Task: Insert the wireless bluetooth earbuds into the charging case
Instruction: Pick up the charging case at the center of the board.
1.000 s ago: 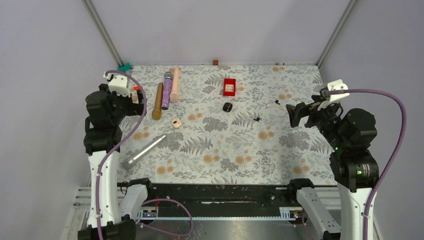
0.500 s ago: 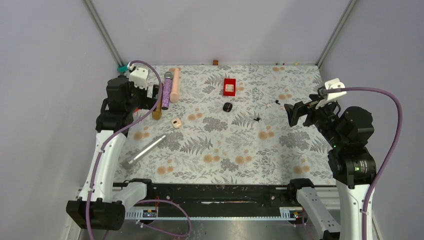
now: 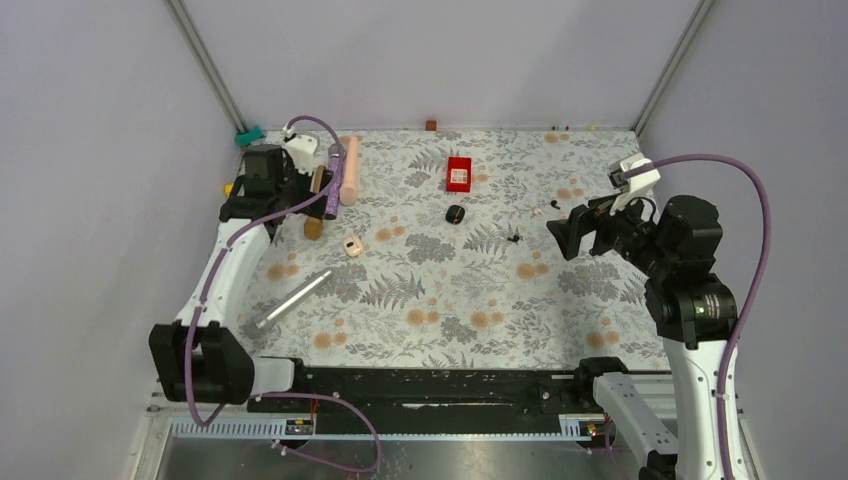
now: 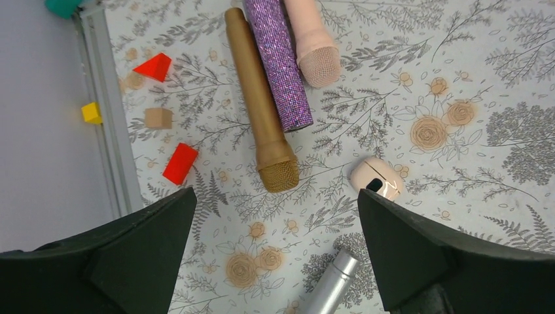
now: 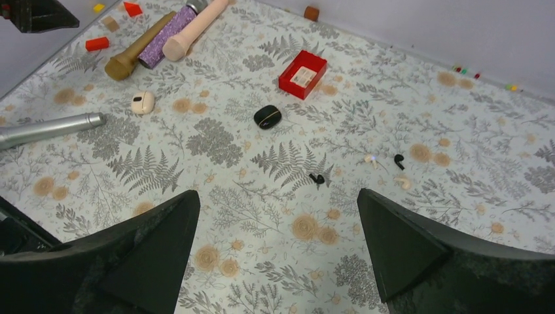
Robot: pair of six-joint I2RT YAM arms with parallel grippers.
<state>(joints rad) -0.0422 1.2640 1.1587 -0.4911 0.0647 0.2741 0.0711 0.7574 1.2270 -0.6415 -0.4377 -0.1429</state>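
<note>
Left gripper (image 4: 276, 194) hangs wide open and empty over the far-left part of the table (image 3: 440, 300), above the head of the gold mic (image 4: 260, 104). The pale case (image 4: 376, 180) lies just right of that head, close to the right finger. Right gripper (image 5: 278, 195) is spread just as wide and holds nothing, over the right side.

The earbuds lie loose on the cloth ahead of it. A black bud (image 5: 317, 178) sits nearest the middle. A second black bud (image 5: 398, 158), a pale bud (image 5: 371, 159) and a second pale bud (image 5: 402, 183) cluster to its right. The black case (image 5: 268, 116) lies apart to their left, near the red box (image 5: 302, 73). No bud is in a case yet.

The buds are tiny against these broad fingers, so a pinch slightly off centre would likely flick one away. Among the three clustered buds, a finger could knock a neighbour aside. I cannot tell whether either case is open; a shut lid would block insertion. On the left, fingers coming down on the pale case could strike the gold mic or the silver mic (image 4: 330, 288) and roll it into the case.

Compared with a second ago, the left arm has swung from the left edge out over the mics. The right gripper has shifted left toward the buds. Nothing on the table has moved.
</note>
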